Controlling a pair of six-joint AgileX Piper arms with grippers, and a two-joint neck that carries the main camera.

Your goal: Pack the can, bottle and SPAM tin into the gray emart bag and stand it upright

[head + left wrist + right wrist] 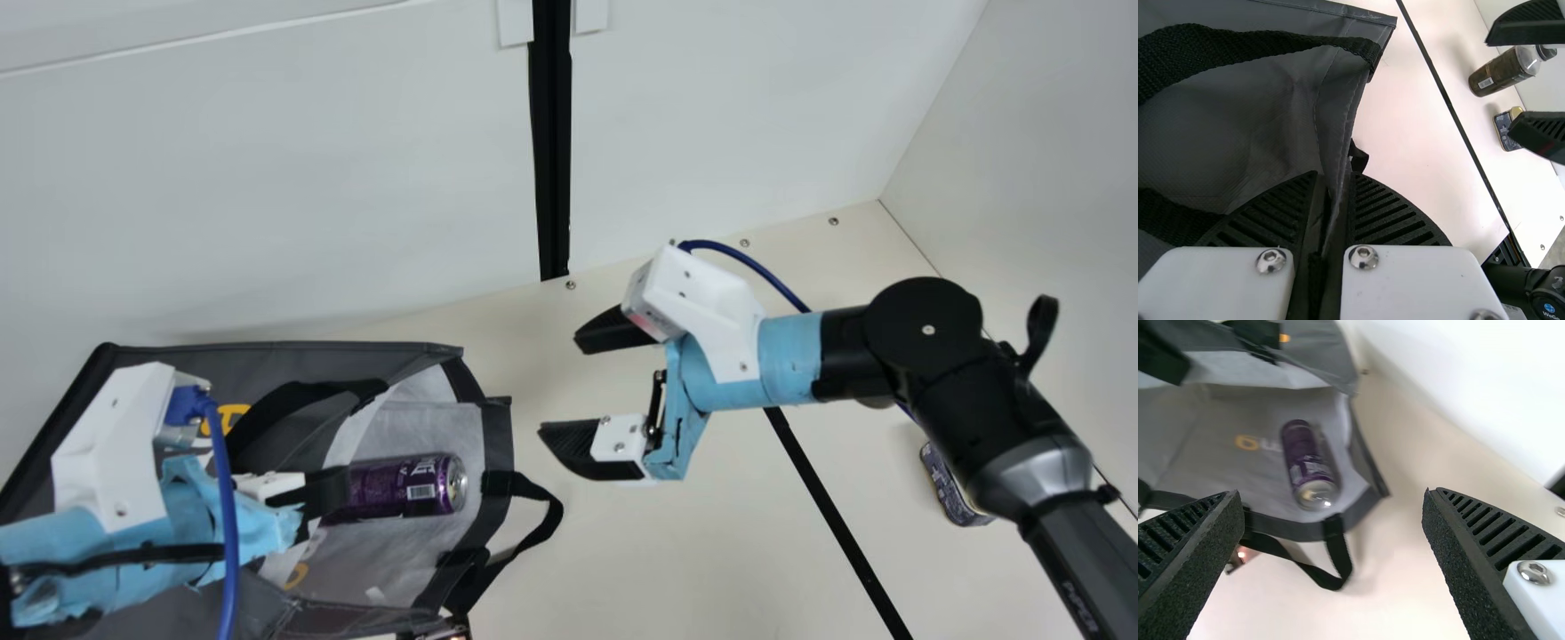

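Inside the gray emart bag (496, 444), the can (400, 487) lies on its side; bottle (1501, 72) and SPAM tin (1506, 131) are on the counter (658, 551). The left pincer (1334, 175) grips the bag's edge; the right pincer (558, 386) gapes empty. Should that cloth slip, the mouth could sag and snag the bottle.

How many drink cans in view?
1: the purple can, lying on its side inside the gray bag, near its mouth. More could be hidden deeper inside.
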